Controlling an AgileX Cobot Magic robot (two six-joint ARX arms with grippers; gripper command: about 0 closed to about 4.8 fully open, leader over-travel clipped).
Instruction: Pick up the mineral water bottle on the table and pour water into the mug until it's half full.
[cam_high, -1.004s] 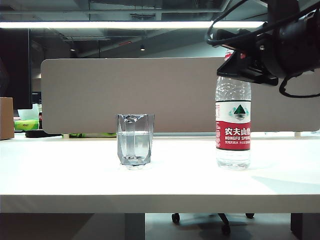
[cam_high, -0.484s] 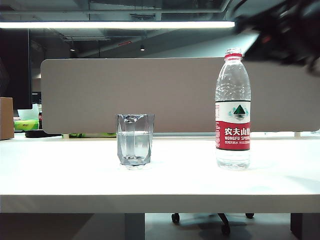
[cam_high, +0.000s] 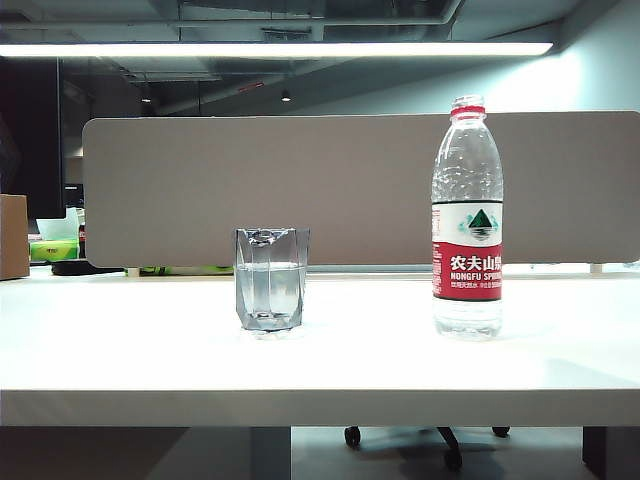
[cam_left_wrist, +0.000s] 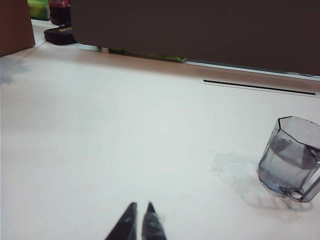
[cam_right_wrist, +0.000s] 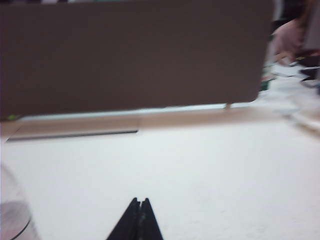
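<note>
Standing upright right of mug (cam_high: 271, 279), well apart: mineral water bottle (cam_high: 467, 220), near bench (cam_high: 320, 390) front edge. Left claw (cam_left_wrist: 138, 214) clenched, empty, over bare bench; right claw (cam_right_wrist: 139, 206) likewise.

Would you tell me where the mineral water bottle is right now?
In the exterior view, the mineral water bottle stands upright on the table's right side, apart from the mug.

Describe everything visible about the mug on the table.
The mug is a short, clear, grey-tinted glass with faceted, angular sides and an open rim; the left wrist view shows a small handle low on its side. It stands upright on the white table, holding water to somewhat above mid-height. It sits apart from the mineral water bottle, which stands to its right in the exterior view. Nothing touches it but the table; no claw is near.
</note>
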